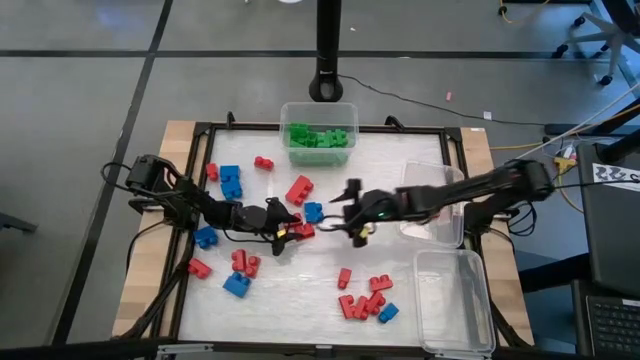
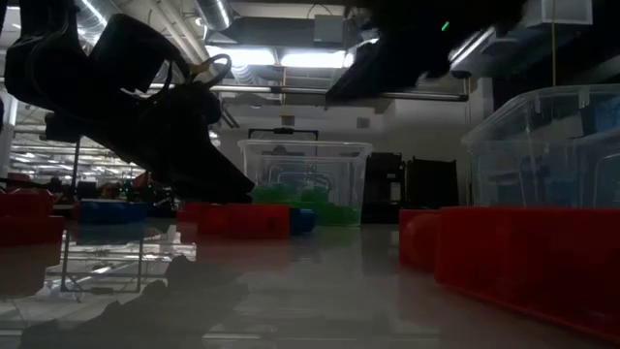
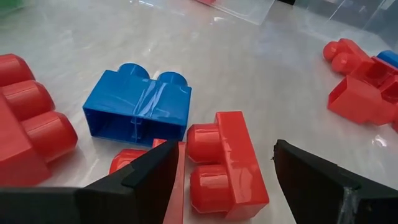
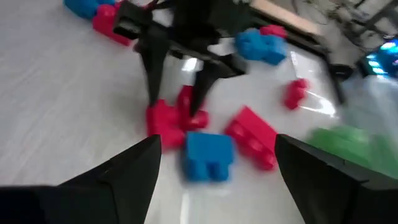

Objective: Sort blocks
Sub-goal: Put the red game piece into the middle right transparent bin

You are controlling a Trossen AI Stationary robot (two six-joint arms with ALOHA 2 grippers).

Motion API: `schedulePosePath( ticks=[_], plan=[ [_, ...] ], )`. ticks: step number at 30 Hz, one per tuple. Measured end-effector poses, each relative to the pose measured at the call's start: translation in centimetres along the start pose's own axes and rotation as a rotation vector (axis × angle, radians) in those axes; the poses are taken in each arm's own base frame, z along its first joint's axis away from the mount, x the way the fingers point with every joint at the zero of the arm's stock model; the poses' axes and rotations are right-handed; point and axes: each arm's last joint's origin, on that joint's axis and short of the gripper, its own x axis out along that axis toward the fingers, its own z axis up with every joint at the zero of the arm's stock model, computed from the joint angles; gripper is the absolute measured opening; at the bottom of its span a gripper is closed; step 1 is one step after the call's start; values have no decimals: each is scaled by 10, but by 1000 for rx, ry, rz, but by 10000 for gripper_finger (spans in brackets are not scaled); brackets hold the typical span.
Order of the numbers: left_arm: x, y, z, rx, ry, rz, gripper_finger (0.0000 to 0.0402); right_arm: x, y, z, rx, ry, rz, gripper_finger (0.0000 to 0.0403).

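Note:
Red and blue blocks lie scattered on the white table top (image 1: 300, 300). My left gripper (image 1: 287, 226) is low at the table's middle and open. Its fingers stand on either side of a small red block (image 3: 227, 162), beside a second red block (image 3: 127, 160). A blue block (image 3: 137, 102) lies just beyond. My right gripper (image 1: 350, 212) hangs open above the table, right of that cluster, nothing between its fingers. In its wrist view, that blue block (image 4: 208, 155) lies ahead of my right gripper (image 4: 217, 140), with my left gripper's fingers (image 4: 152, 93) behind it.
A clear tub of green blocks (image 1: 318, 135) stands at the far edge. Two clear tubs (image 1: 435, 205) (image 1: 455, 300) stand on the right. Red and blue blocks lie at near right (image 1: 365, 300) and on the left (image 1: 230, 180). A larger red block (image 1: 299, 189) lies beyond the blue one.

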Motion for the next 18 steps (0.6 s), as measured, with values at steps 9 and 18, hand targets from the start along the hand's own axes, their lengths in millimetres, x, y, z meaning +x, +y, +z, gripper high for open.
schedulePosePath(
  ticks=[9, 18],
  plan=[
    [1, 10, 0, -38, -13, 133, 251, 84, 26, -22, 67, -70, 93, 315],
    [1, 14, -1, -50, -22, 195, 251, 129, 37, -39, 81, 22, 59, 315]
  ],
)
